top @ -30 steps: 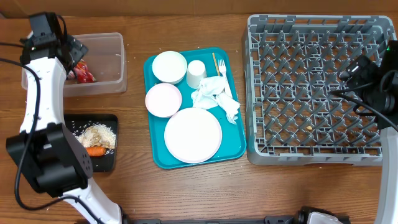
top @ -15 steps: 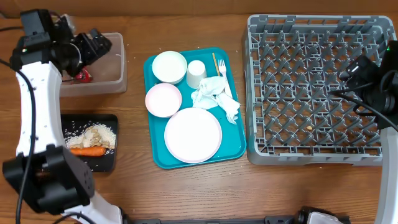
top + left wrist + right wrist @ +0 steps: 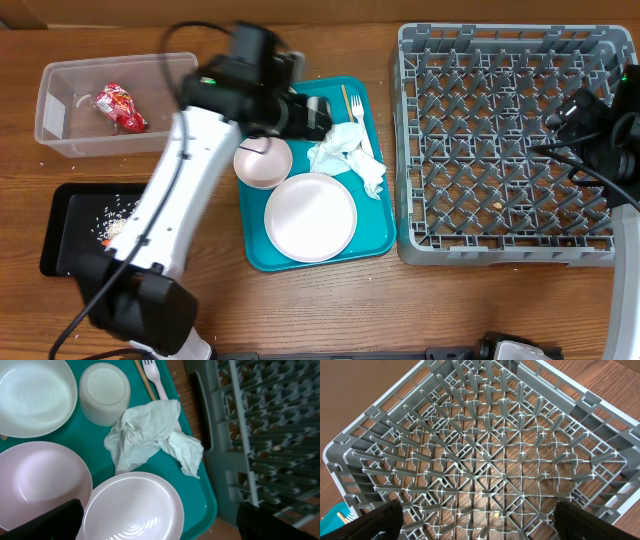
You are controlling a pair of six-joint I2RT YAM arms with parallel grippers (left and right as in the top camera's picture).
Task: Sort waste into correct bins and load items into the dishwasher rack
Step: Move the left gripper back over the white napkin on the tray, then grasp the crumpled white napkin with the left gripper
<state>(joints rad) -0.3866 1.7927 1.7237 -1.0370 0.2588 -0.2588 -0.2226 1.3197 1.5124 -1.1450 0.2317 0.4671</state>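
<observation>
My left gripper [image 3: 303, 112] hangs open over the back of the teal tray, with nothing between its fingers [image 3: 45, 521]. Below it lie crumpled napkins [image 3: 150, 435], a cup [image 3: 105, 392], a fork [image 3: 154, 374], two bowls [image 3: 35, 397] [image 3: 40, 480] and the round plate [image 3: 132, 507]. The red wrapper [image 3: 120, 107] lies in the clear tub [image 3: 60, 135]. Crumbs [image 3: 118, 212] sit in the black tray [image 3: 65, 235]; my left arm hides most of the carrot [image 3: 104, 238]. My right gripper [image 3: 480, 527] stands open above the grey rack [image 3: 485, 450].
The teal tray [image 3: 385, 235] lies between the bins and the rack [image 3: 500, 140]. A thin wooden stick [image 3: 345, 100] lies beside the fork. One crumb [image 3: 496, 515] sits under the rack's grid. My left arm [image 3: 170, 210] stretches across the table's left half.
My left arm has swung from the clear tub rightwards to the teal tray, leaving the red wrapper in the tub. The right arm has not moved.
</observation>
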